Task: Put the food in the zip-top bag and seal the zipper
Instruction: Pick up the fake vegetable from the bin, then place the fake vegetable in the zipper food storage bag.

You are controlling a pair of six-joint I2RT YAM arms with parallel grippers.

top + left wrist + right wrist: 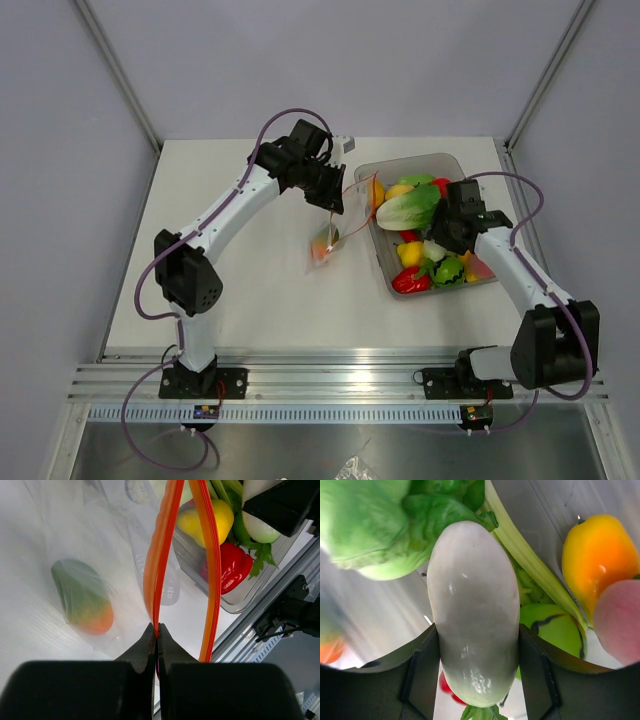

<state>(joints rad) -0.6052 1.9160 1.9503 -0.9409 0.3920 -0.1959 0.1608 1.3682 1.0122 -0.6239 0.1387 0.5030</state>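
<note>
The clear zip-top bag (326, 240) hangs from my left gripper (337, 200), which is shut on one red-orange zipper strip (157, 555). The other strip (212, 570) stands apart, so the bag's mouth is open. One green and orange toy food (82, 597) lies inside the bag. My right gripper (442, 218) is over the grey tub (372, 230), shut on a smooth, oblong white toy vegetable with a pale green end. Its fingertips (427, 650) press both sides of the vegetable.
The tub holds more toy food: a yellow pepper (597, 555), a pink fruit (620, 620), a green piece (550, 630), a red pepper (410, 282) and a yellow fruit (210, 520). The tub stands just right of the bag. Aluminium rails (330, 375) run along the near edge.
</note>
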